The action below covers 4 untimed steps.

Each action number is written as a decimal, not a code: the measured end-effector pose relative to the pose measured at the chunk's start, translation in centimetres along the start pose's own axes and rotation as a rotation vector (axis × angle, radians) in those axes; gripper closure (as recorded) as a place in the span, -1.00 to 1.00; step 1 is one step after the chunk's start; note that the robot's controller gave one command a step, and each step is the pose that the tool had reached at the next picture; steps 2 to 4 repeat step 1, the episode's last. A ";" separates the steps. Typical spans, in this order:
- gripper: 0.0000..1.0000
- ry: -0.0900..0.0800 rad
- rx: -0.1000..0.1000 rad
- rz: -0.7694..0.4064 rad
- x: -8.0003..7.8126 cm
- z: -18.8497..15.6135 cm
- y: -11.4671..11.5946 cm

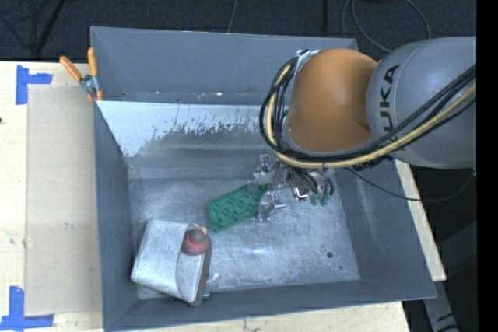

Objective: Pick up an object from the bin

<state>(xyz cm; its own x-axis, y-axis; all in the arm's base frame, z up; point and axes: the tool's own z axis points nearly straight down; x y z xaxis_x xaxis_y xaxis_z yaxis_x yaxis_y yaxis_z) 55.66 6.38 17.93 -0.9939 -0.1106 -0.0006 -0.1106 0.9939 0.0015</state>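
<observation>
My gripper (268,198) hangs low near the middle of the bin, under the arm's orange cover. Its metal fingers stand at the right end of a flat green studded plate (233,207) that lies tilted on the bin floor. The fingertips look to be touching or straddling that end of the plate. A small green piece (320,199) shows just right of the gripper body. In the front left corner lies a white folded pouch (165,267) with a dark red cap on top.
The arm and its cover hang over the bin's right back part. Bare bin floor stretches along the front right and the back left.
</observation>
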 end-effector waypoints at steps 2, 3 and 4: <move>1.00 -0.008 0.002 -0.005 0.4 -8.3 -0.6; 1.00 -0.008 0.002 -0.005 0.4 -8.3 -0.6; 1.00 -0.008 0.002 -0.005 0.4 -8.3 -0.6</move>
